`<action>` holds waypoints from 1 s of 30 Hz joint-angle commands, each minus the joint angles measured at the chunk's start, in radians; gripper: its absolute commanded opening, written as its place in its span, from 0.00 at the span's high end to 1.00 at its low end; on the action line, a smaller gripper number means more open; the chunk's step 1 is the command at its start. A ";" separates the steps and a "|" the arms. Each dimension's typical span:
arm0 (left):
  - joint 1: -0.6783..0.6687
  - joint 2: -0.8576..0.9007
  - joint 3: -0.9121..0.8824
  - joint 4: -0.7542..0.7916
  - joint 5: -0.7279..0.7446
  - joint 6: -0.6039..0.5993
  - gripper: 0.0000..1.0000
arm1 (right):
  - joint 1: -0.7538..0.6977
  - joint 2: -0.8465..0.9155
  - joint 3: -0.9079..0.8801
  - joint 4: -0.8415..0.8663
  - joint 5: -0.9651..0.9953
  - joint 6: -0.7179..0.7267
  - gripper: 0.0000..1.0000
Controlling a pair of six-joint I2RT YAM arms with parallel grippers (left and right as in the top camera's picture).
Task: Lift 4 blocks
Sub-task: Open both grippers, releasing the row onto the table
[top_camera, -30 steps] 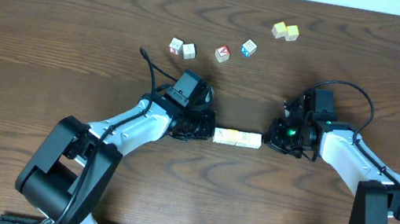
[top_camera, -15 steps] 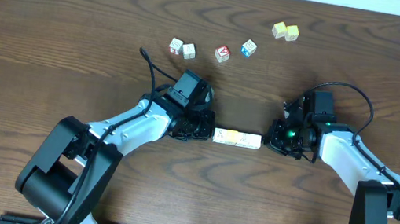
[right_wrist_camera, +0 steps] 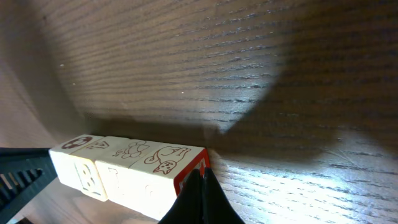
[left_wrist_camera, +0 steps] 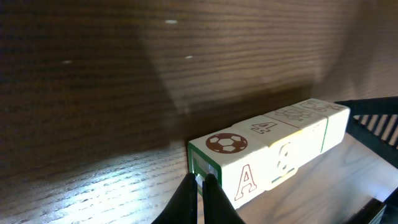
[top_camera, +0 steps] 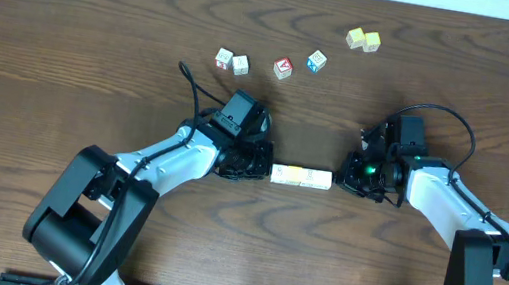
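Left wrist view shows the left gripper (left_wrist_camera: 200, 185) pinched shut, tips pressing the soccer-ball end of the 4 blocks (left_wrist_camera: 267, 146). Right wrist view shows the right gripper (right_wrist_camera: 199, 180) shut against the cat end. Overhead, bare table (top_camera: 46, 51) lies all around, with loose cubes (top_camera: 284, 67) well behind.

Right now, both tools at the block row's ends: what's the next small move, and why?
Probably raise both tools together, slightly, keeping inward pressure. The left tool and right tool, both shut, press opposite ends of the four-block row, which seems to sit on the table.
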 commanded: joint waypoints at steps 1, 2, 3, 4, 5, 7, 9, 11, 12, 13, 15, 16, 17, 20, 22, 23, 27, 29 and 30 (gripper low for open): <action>-0.028 0.026 0.006 0.007 0.048 -0.008 0.93 | 0.035 0.002 -0.011 0.009 -0.087 0.012 0.99; -0.031 0.029 0.006 0.008 0.047 -0.008 0.93 | 0.035 0.002 -0.011 0.010 -0.087 0.012 0.99; -0.035 0.029 0.006 0.008 0.047 -0.008 0.93 | 0.035 0.002 -0.011 0.012 -0.087 0.012 0.99; -0.038 0.030 0.006 0.010 0.047 -0.008 0.93 | 0.035 0.002 -0.011 0.012 -0.087 0.012 0.99; -0.041 0.030 0.006 0.012 0.047 -0.008 0.93 | 0.035 0.002 -0.011 0.012 -0.087 0.012 0.99; -0.043 0.030 0.006 0.013 0.047 -0.008 0.93 | 0.035 0.002 -0.011 0.011 -0.087 0.012 0.99; -0.042 0.030 0.006 0.013 0.047 -0.008 0.93 | 0.035 0.002 -0.011 0.012 -0.087 0.012 0.99; -0.042 0.030 0.006 0.013 0.046 -0.008 0.93 | 0.035 0.002 -0.011 0.012 -0.087 0.011 0.99; -0.042 0.030 0.006 0.012 0.035 -0.008 0.93 | 0.035 0.002 -0.011 0.012 -0.086 0.011 0.99; -0.042 0.030 0.006 0.011 0.023 -0.008 0.92 | 0.035 0.002 -0.011 0.012 -0.087 0.006 0.99; -0.041 0.030 0.006 0.006 0.011 -0.003 0.92 | 0.035 0.002 -0.011 0.010 -0.086 -0.001 0.99; -0.040 0.030 0.006 0.005 0.011 0.000 0.92 | 0.035 0.002 -0.011 0.008 -0.085 -0.005 0.99; -0.039 0.029 0.006 0.004 0.009 0.000 0.92 | 0.035 0.002 -0.011 0.007 -0.082 -0.008 0.98; -0.036 0.029 0.006 0.003 -0.001 0.008 0.91 | 0.035 0.002 -0.009 -0.013 -0.039 -0.015 0.96; -0.035 0.029 0.006 -0.005 -0.035 0.012 0.91 | 0.035 0.002 -0.008 -0.026 0.000 -0.017 0.93; -0.035 0.029 0.006 -0.010 -0.052 0.022 0.91 | 0.035 0.002 -0.008 -0.030 0.012 -0.024 0.93; -0.035 0.029 0.006 -0.059 -0.155 0.048 0.91 | 0.035 0.002 -0.008 -0.043 0.042 -0.031 0.92; -0.035 0.029 0.006 -0.079 -0.194 0.061 0.90 | 0.035 0.002 -0.004 -0.053 0.066 -0.031 0.92; -0.035 0.029 0.006 -0.089 -0.217 0.060 0.90 | 0.035 0.002 0.000 -0.061 0.076 -0.031 0.91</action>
